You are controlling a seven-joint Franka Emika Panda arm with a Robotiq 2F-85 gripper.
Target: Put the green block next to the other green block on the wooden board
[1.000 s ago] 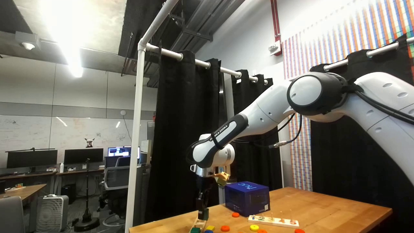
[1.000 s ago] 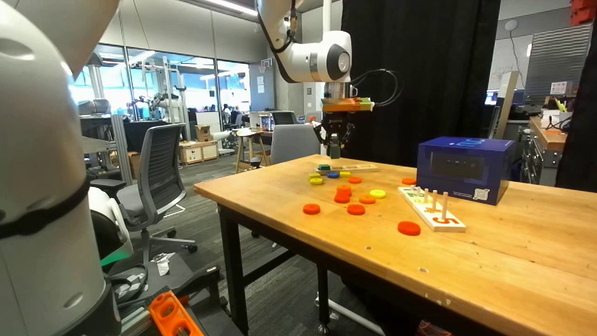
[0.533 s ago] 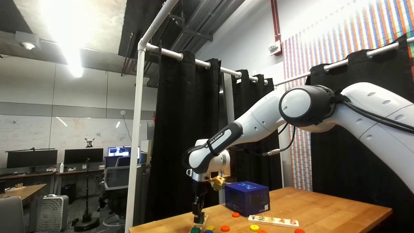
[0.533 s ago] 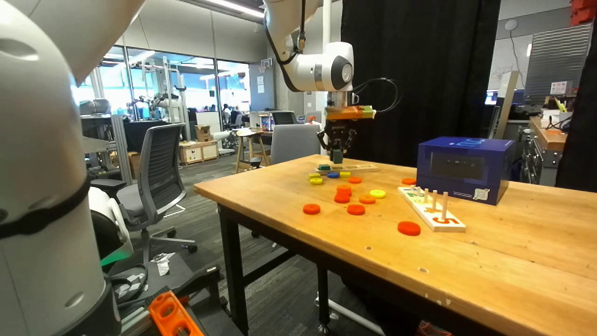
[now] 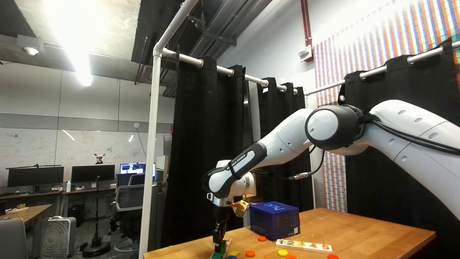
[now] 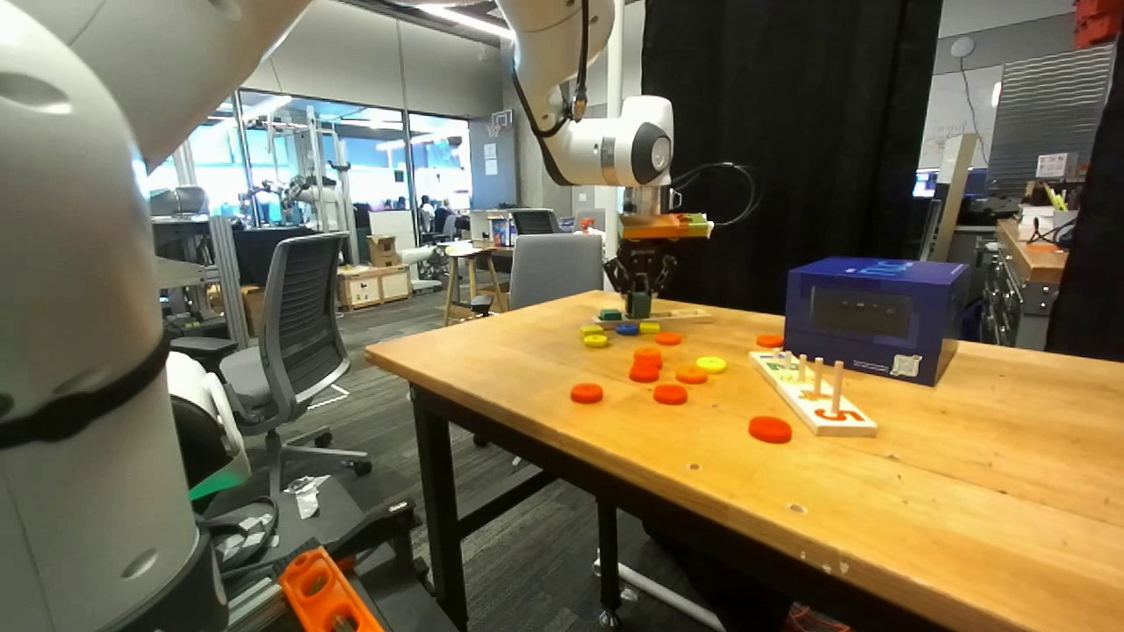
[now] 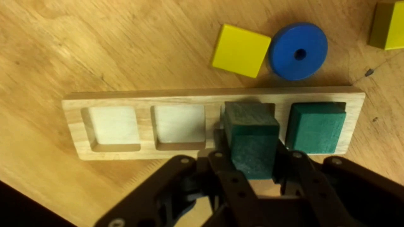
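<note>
My gripper is shut on a green block, held upright between the fingers. It also shows in both exterior views as gripper and block. The wooden board is a long light strip with a row of square recesses; it also shows in an exterior view. The other green block sits in its right-end recess in the wrist view. The held block's lower end is at the recess beside that one; I cannot tell how deep. Two recesses to the left show bare pale bottoms.
A yellow block and a blue disc lie just beside the board, with another yellow block farther off. The table also bears several orange discs, a numbered peg board and a dark blue box.
The arm has moved down with the green block still in the gripper, bringing the block from above the board down to its recess. The other objects have not moved.
</note>
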